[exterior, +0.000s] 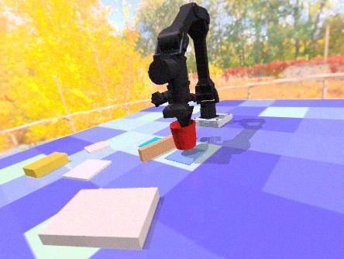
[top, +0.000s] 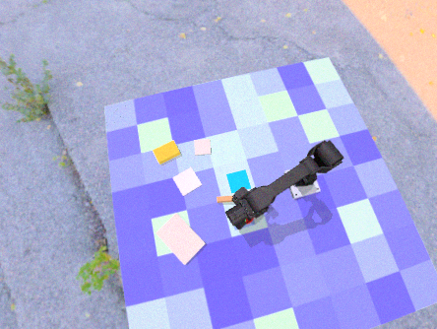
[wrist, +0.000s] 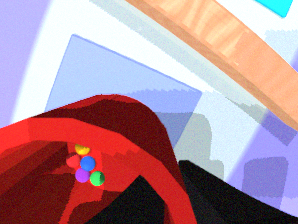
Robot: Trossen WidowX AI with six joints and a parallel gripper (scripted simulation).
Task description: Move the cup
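- From high overhead we see the whole table (top: 148, 296).
- Low near one table edge, we face the arm (exterior: 178, 58).
- At the wrist, we look straight down, close; all views share the cup (wrist: 100, 163).

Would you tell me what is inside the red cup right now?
The red cup, held by the gripper, contains small coloured marbles clustered together. The gripper's dark body covers the cup's lower part, so others may be hidden.

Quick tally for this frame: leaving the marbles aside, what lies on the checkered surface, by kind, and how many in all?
red cup: 1, held in the gripper
pads: 2, the cyan pad and the grey-blue pad
pale slabs: 3, small, medium, large
yellow block: 1
orange bar: 1
Total: 8
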